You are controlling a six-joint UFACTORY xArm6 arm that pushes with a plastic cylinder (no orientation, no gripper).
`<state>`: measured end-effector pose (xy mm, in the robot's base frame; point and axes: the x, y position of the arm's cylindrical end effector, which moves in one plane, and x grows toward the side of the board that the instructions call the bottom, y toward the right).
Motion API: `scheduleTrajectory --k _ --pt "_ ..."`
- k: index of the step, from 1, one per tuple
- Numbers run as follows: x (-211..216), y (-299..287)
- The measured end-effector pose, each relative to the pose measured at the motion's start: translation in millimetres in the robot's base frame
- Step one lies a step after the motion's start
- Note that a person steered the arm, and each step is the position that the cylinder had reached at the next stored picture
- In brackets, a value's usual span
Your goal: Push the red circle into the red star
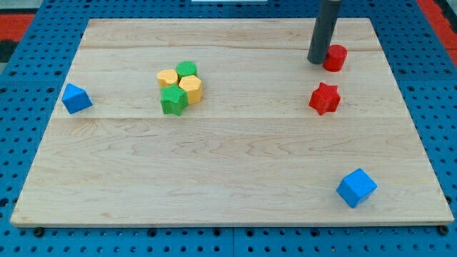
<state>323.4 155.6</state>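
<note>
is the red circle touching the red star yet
No, apart: bare wood shows between the red circle and the red star. My tip is at the circle's left.

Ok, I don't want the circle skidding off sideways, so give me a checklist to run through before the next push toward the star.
1. My tip at the red circle: ok, it sits at the circle's left edge in the view; actual contact cannot tell.
2. Tip on the side away from the red star: not ok, the star lies below the circle, the tip is beside it.
3. Path from circle to star free of blocks: ok.
4. Star well inside the board: ok.
5. Nearest blue block clear of the path: ok, it lies far below the star.
</note>
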Motion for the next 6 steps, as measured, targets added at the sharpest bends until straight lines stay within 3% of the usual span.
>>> scheduleTrajectory --k 2,3,4,6 --pt "-48.8 0.6" --pt "-80.9 28.6" --pt "-61.9 80.1" --pt "-12.6 1.6"
